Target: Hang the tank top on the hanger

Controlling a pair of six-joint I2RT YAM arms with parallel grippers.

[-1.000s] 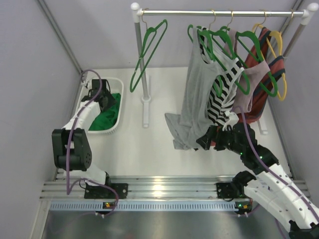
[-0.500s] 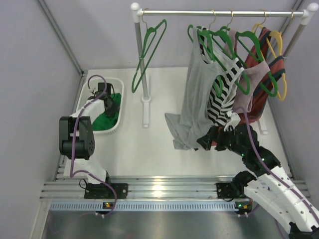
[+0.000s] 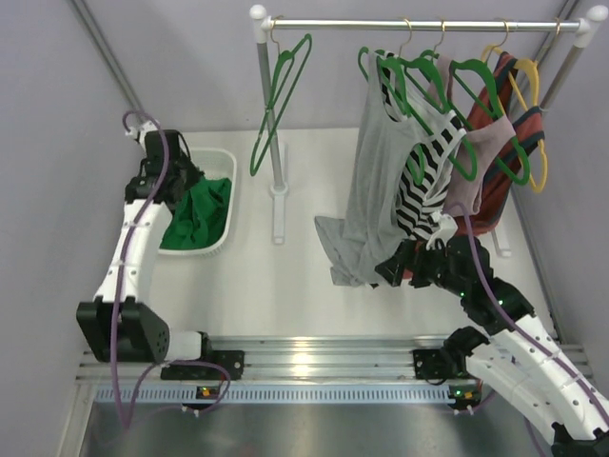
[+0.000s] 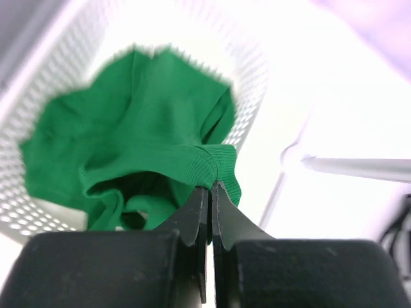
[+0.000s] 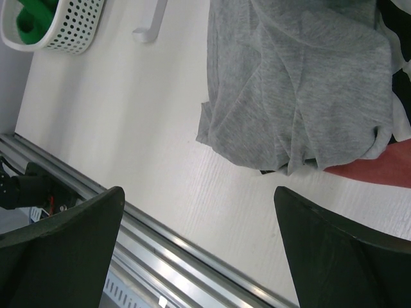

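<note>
The bright green tank top (image 3: 200, 217) lies bunched in the white basket (image 3: 228, 167) at the left of the table. My left gripper (image 3: 183, 188) hangs over the basket's far end, shut on a ribbed edge of the tank top. In the left wrist view the closed gripper (image 4: 210, 187) pinches that hem, and the rest of the tank top (image 4: 135, 122) hangs down into the basket (image 4: 253, 61). The empty green hanger (image 3: 278, 100) hangs at the left end of the rail. My right gripper (image 5: 198, 192) stands open and empty low over the table, below the hanging clothes.
A clothes rail (image 3: 419, 24) spans the back on a white post (image 3: 278, 195). On it hang a grey tank top (image 3: 371, 190), a striped top (image 3: 423, 190), a reddish garment (image 3: 495, 181) and yellow hangers (image 3: 528, 105). The grey top's hem (image 5: 289, 102) droops to the table.
My left gripper has shut on the tank top in the basket and risen toward the back left, drawing the fabric up. The right arm has not moved.
</note>
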